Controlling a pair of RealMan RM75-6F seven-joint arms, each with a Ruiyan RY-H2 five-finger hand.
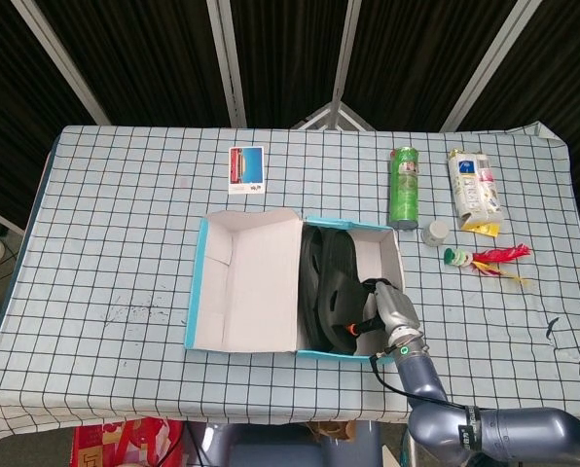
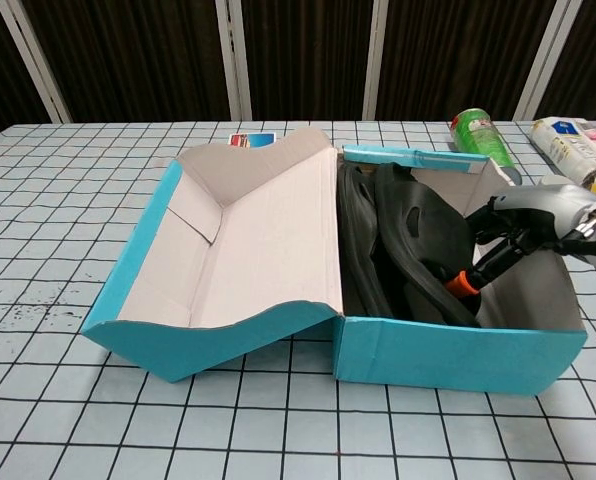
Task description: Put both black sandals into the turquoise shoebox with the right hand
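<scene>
The turquoise shoebox (image 1: 353,227) (image 2: 448,352) stands open mid-table, its grey-lined lid (image 1: 251,282) (image 2: 248,240) folded out to the left. Two black sandals stand on edge inside, leaning toward the lid side. One sandal (image 1: 321,255) (image 2: 355,235) rests against the box's left wall. The other sandal (image 1: 341,297) (image 2: 418,235) leans on it. My right hand (image 1: 392,311) (image 2: 538,212) reaches into the box from the right, its orange-tipped fingers (image 2: 465,283) gripping the second sandal's broad strap. My left hand shows in neither view.
A green can (image 1: 404,185) (image 2: 481,135), a white carton (image 1: 473,190) (image 2: 578,140), a small grey cap (image 1: 435,233) and a red-feathered toy (image 1: 487,259) lie to the right of the box. A picture card (image 1: 246,169) lies behind it.
</scene>
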